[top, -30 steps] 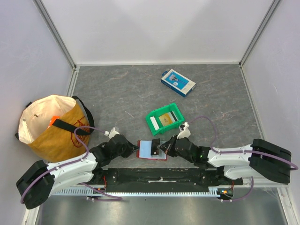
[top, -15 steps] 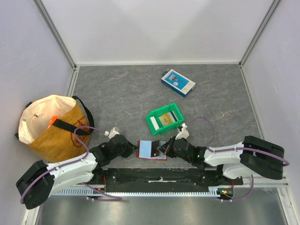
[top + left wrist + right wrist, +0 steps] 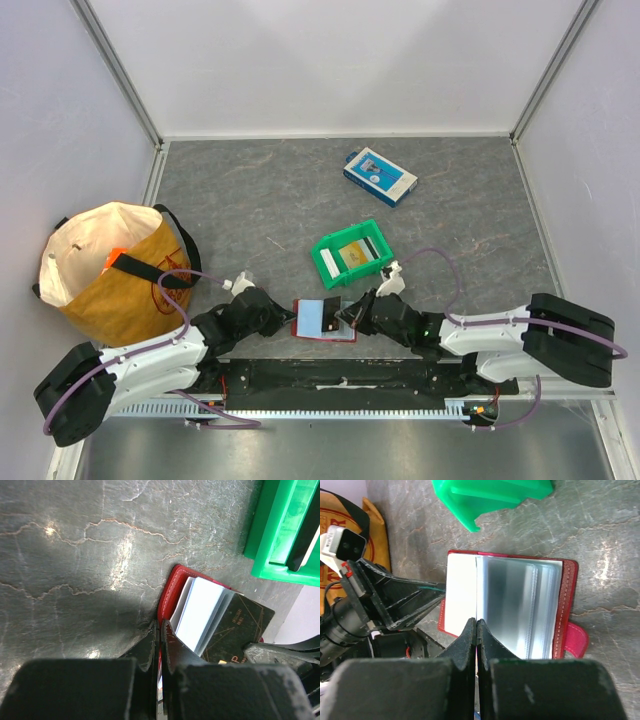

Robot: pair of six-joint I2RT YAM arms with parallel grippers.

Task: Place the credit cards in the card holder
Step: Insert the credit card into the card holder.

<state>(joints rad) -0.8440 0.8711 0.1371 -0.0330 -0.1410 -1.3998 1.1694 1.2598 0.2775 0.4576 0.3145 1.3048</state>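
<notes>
Card holder (image 3: 567,605) open on desk (image 3: 250,190), left pincer (image 3: 160,629) clamped on its red edge, right pincer (image 3: 476,626) pinching black card (image 3: 240,625) over its slots, green bin (image 3: 322,262) nearby

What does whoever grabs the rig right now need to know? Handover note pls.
Left gripper: shut, pinching the near-side edge of the card holder, which lies open between the two arms.
Right gripper: shut on the black card, held over the holder's clear sleeves and not slotted in.
Green bin, just behind the holder: at least a tan-yellow card inside.
Done: holder open and steadied, black card at its mouth. Cannot tell whether any card already sits in a sleeve.
Left: slide the black card in, then fetch the cards from the bin.
</notes>
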